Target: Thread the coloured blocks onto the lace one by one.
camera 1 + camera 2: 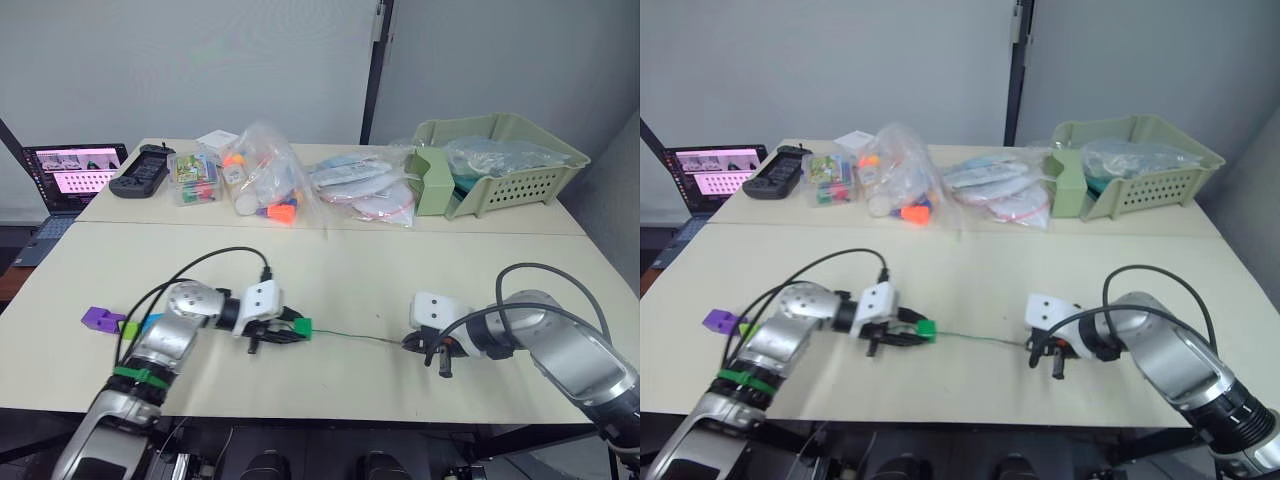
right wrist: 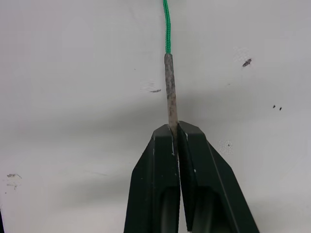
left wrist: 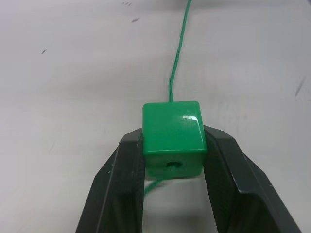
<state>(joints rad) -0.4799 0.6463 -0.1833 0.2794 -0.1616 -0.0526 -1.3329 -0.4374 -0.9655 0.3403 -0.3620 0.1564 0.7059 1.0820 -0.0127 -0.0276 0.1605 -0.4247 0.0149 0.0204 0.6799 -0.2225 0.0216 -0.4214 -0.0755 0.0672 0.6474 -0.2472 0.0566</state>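
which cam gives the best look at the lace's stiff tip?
Right wrist view: the greyish tip fills the frame centre, pinched in the right tool. Both eye views show the lace as a thin line; left wrist view shows cord leaving the green block in the left tool.

The lime and blue blocks (image 1: 140, 325) lie partly hidden behind the left arm. The end of the lace tip (image 2: 170, 94) is hidden between the right gripper's (image 2: 176, 131) closed fingers. The lace (image 3: 177, 48) is cut off at the frame's edge. The bags' (image 1: 265, 175) contents are too small to identify.
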